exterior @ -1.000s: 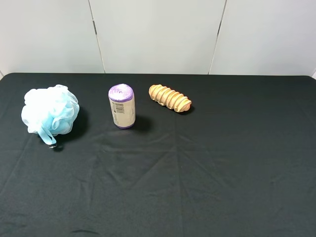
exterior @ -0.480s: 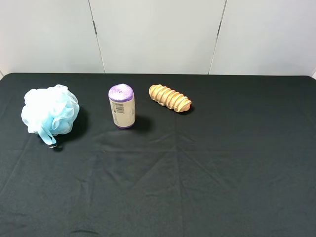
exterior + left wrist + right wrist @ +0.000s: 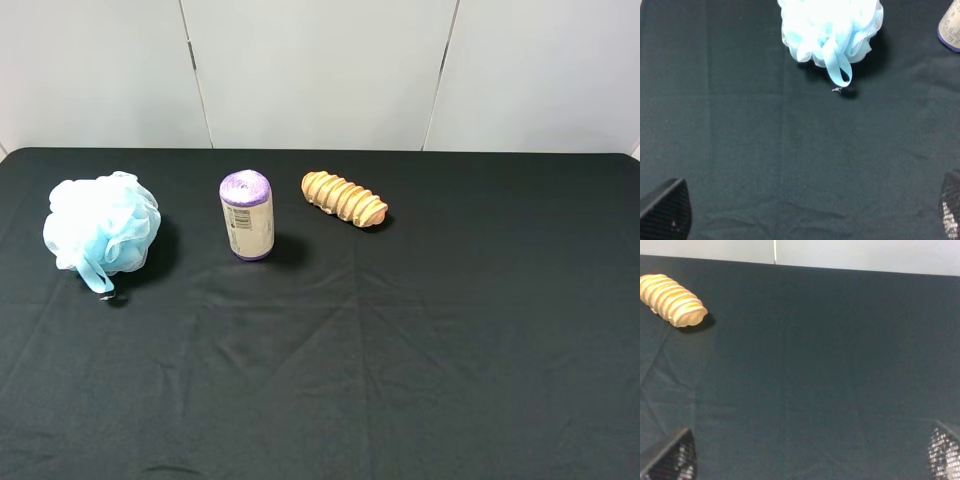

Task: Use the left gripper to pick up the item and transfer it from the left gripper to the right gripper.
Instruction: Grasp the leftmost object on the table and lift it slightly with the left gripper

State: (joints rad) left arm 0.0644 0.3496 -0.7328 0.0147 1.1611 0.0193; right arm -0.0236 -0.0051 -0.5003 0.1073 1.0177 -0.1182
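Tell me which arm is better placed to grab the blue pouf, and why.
Left. The left gripper stands open with the pouf ahead in its wrist view; the right gripper sees only the ridged pastry, and the pouf lies far left in the high view.

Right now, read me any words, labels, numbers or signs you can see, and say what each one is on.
Label on the purple-topped roll: dark print, possibly a barcode block, too small and blurred to read.
Bath pouf: no text.
Ridged pastry: no text.
Black tablecloth: no text.
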